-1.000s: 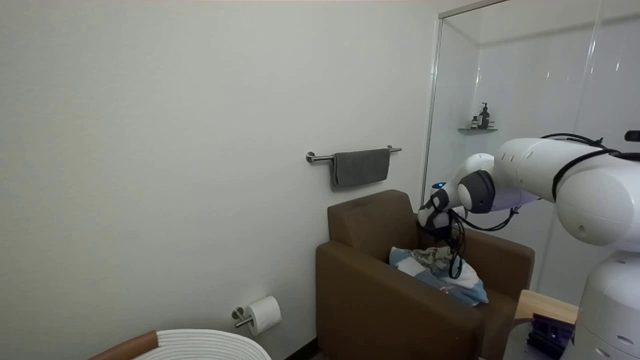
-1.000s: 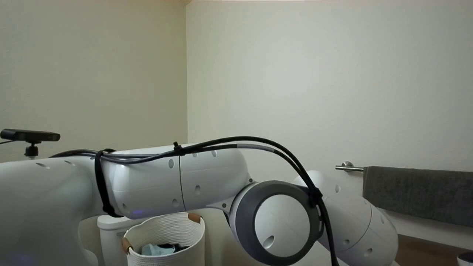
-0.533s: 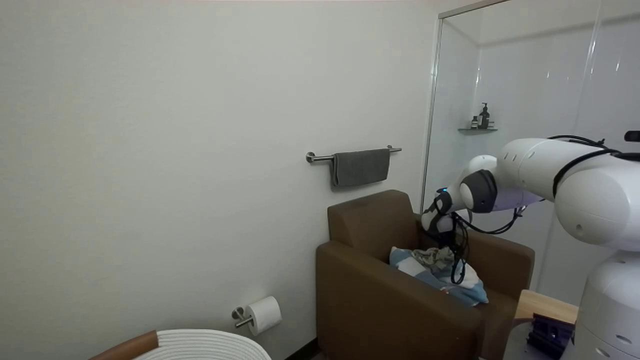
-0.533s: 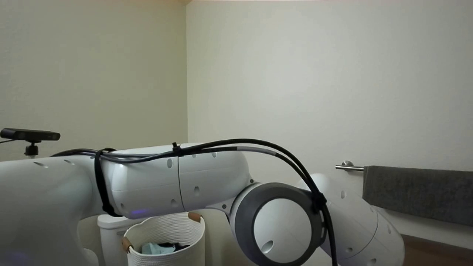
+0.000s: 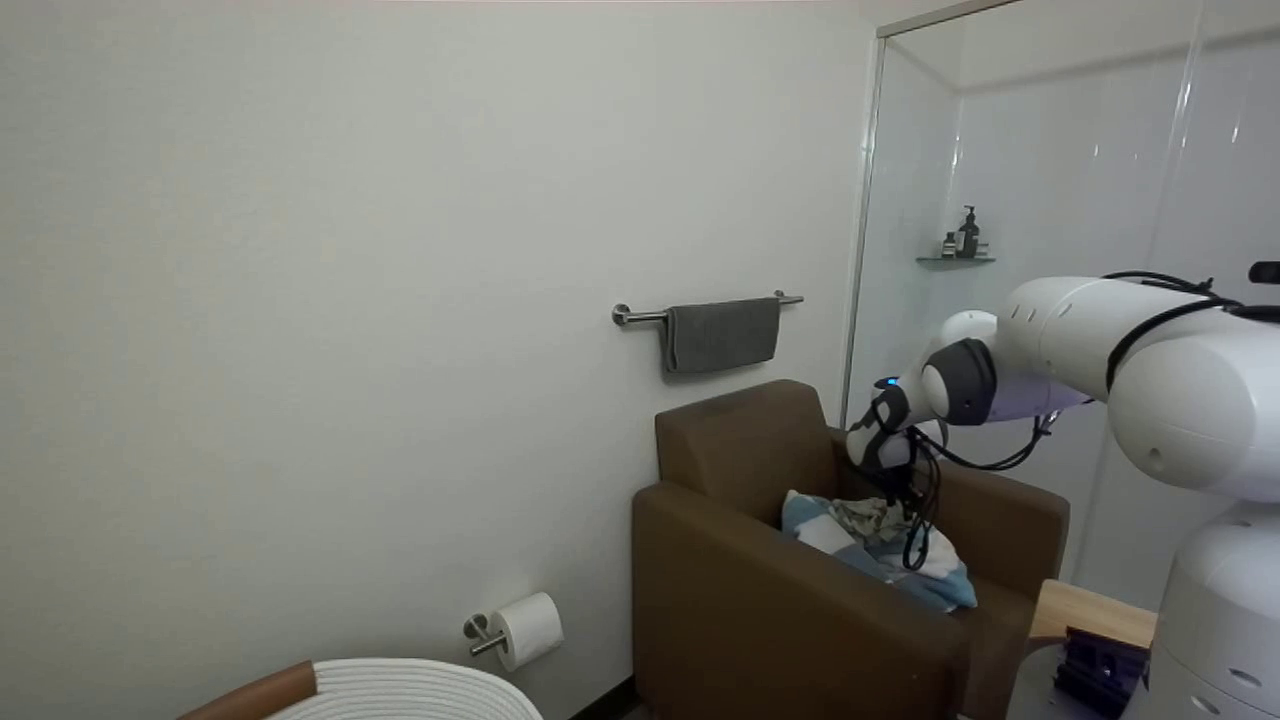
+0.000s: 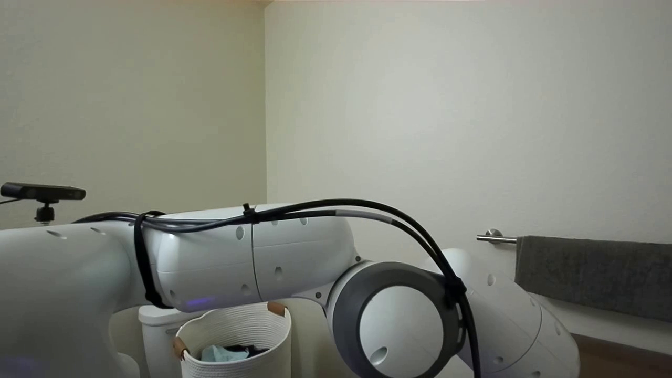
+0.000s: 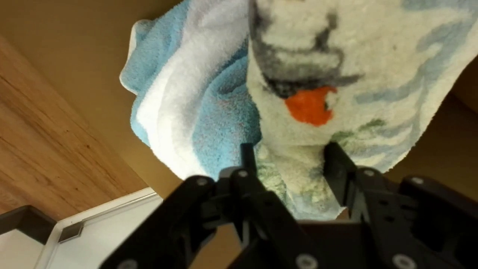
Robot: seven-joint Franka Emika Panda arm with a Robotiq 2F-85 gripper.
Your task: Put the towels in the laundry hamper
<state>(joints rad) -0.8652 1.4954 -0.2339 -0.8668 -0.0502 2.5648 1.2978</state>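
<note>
A blue-and-white towel (image 7: 224, 123) lies crumpled on the chair seat. Over it rests a cream patterned towel (image 7: 358, 48) with an orange patch; in an exterior view this pale towel (image 5: 868, 517) sits on top of the blue-and-white towel (image 5: 828, 535). My gripper (image 7: 289, 157) points down into the pile, its fingers (image 7: 338, 168) apart on either side of a fold of the cream towel. Whether both fingers press on the cloth is unclear. The white woven hamper (image 6: 236, 320) holds light blue and dark cloth; in an exterior view only the hamper's rim (image 5: 400, 690) shows.
The brown armchair (image 5: 790, 610) has raised arms and a back around the towels. A grey towel (image 5: 722, 335) hangs on a wall rail above it. Toilet paper (image 5: 528, 630) sticks out from the wall between chair and hamper. A glass shower panel (image 5: 900, 200) stands behind.
In an exterior view the arm's wrist has shifted slightly right and down over the chair. The towels' left edge has shifted slightly right. The hamper and grey towel have stayed put.
</note>
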